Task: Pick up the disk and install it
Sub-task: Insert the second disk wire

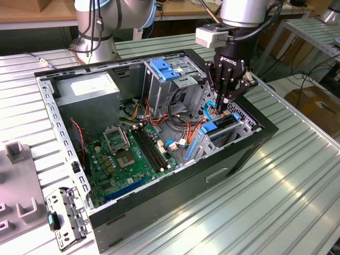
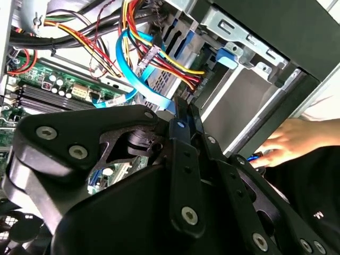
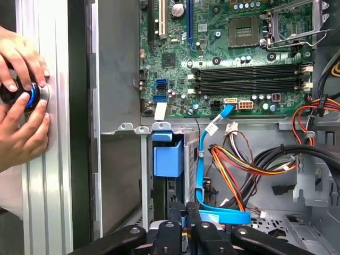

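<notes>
Gripper point(image 1: 223, 106): down inside the open computer case point(image 1: 249, 154), above the drive cage; fingers pressed together, nothing visibly between them
Disk point(image 1: 219, 127): seated in the cage under the gripper, blue rail showing
Hands point(image 3: 21, 101): a person's, on a round device outside the case

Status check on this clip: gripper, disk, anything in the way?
Gripper down inside the open case, fingers shut, above the drive bay. Disk with blue rails sits in the bay below. Blue cable and wire bundle close beside; a person's hands outside the case.
</notes>
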`<act>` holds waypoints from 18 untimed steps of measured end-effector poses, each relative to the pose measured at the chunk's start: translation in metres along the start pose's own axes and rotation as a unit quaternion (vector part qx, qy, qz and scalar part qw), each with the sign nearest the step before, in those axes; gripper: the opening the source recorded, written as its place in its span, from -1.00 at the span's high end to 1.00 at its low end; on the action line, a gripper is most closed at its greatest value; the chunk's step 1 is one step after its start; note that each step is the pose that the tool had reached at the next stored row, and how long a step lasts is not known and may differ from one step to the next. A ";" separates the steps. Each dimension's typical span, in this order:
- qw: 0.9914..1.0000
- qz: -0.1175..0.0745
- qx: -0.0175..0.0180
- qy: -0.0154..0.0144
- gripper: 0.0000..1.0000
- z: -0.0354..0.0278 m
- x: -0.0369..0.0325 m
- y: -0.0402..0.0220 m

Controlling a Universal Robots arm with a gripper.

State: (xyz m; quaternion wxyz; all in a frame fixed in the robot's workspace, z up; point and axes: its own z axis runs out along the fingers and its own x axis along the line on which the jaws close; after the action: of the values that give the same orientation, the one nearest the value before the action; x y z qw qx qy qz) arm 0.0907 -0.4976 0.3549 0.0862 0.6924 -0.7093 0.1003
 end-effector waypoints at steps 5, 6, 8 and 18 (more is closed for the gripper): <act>1.000 0.001 0.003 -0.023 0.67 0.0038 0.0115 0.0007; 1.000 0.001 0.003 -0.026 0.67 0.0042 0.0124 0.0006; 1.000 0.001 0.003 -0.026 0.67 0.0042 0.0124 0.0006; 1.000 0.001 0.003 -0.026 0.67 0.0044 0.0132 0.0006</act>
State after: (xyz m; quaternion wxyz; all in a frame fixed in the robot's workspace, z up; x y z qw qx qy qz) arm 0.0898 -0.5115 0.3541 0.0654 0.6944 -0.7117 0.0842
